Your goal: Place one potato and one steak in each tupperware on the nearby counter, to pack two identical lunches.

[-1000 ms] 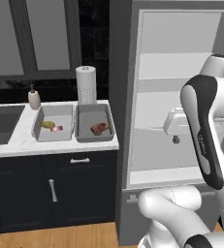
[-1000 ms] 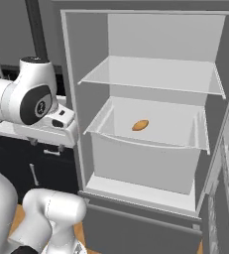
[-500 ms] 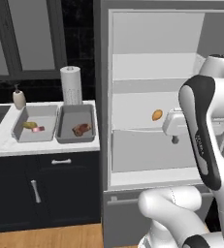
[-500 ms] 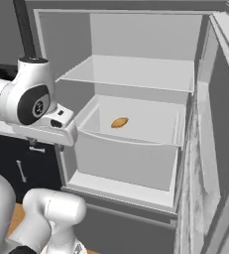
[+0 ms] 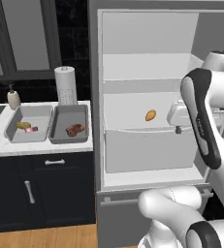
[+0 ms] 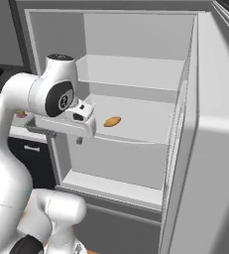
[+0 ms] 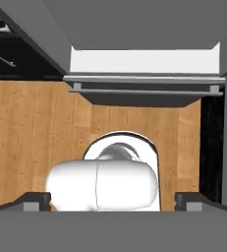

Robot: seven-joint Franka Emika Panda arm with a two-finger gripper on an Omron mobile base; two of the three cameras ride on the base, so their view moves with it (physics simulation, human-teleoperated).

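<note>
Lone brown potato (image 5: 151,115) on fridge shelf; two grey tupperwares (image 5: 28,124) side by side on counter (image 5: 36,145)

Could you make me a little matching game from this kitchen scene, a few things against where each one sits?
Things:
1. potato
2. steak
3. paper towel roll
4. soap bottle

Places:
A. in the right-hand grey tupperware
B. upright behind the two containers
C. on the fridge shelf
D. at the back of the counter, left of the left-hand container

Pairs: 1-C, 2-A, 3-B, 4-D
</note>
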